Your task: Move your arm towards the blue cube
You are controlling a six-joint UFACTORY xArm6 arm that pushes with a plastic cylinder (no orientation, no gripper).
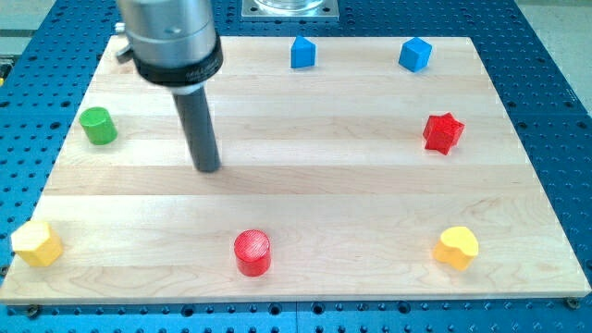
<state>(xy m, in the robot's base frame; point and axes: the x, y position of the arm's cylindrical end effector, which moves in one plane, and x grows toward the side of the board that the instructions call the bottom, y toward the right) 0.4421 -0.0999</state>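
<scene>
- My tip [209, 168] rests on the counter [324, 185], left of centre, between the green cylinder [97, 126] and the red cylinder [252, 252].
- No jaws here: a bare rod, holding nothing.
- The blue cube [415, 54] sits at the view's top right, well apart from my tip.
- Another blue block [302, 52] stands left of it.

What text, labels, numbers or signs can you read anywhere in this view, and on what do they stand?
None: no word, number, brand or sign can be read in this view.
Wooden board: plain grain only.
Blocks, such as the blue cube, the red star and the green cylinder: plain coloured faces.
Rod and its grey holder, down to my tip: unmarked.
Blue perforated table: holes only.
</scene>
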